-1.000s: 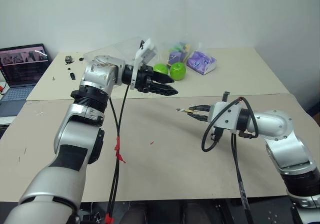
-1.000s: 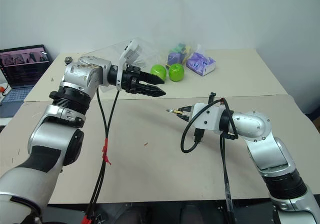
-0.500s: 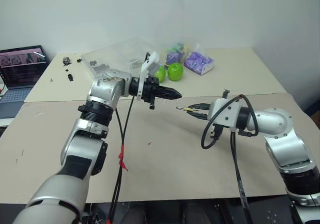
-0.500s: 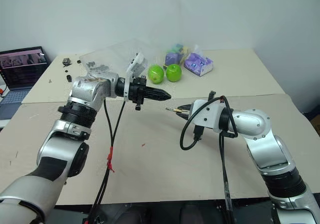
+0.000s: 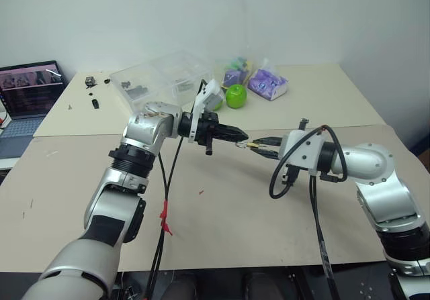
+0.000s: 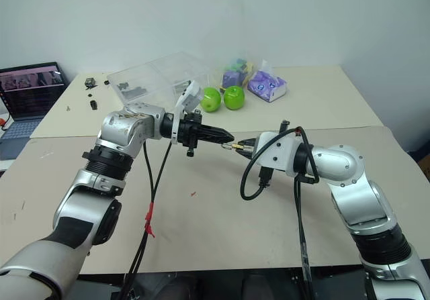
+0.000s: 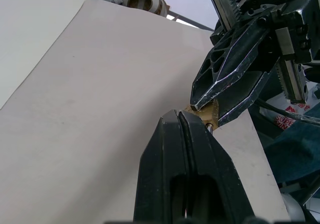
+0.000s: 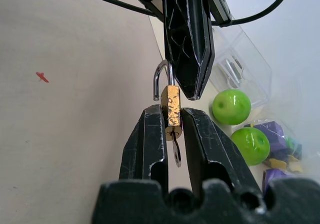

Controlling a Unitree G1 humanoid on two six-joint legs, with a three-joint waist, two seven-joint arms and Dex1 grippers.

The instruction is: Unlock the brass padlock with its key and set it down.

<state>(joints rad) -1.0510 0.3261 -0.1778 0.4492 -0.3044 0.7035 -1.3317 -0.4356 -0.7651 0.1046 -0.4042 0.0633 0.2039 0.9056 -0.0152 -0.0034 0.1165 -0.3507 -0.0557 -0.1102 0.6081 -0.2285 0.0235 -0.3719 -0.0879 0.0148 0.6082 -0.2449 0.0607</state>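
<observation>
Above the table [image 5: 222, 199] we see the right gripper [image 8: 172, 115] clamped on the brass padlock [image 8: 172, 111], key [image 8: 176, 151] hanging from it, the left gripper [image 8: 187, 86] pinched closed at its shackle.

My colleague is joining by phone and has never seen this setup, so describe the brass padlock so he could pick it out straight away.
Start at the beige table and find the robot's right gripper, reaching in above the table's middle. Pinched between its black fingers is the brass padlock, the left gripper closed right at it. It is a small golden block with a thin silver shackle, far smaller than the green apples behind it.
</observation>
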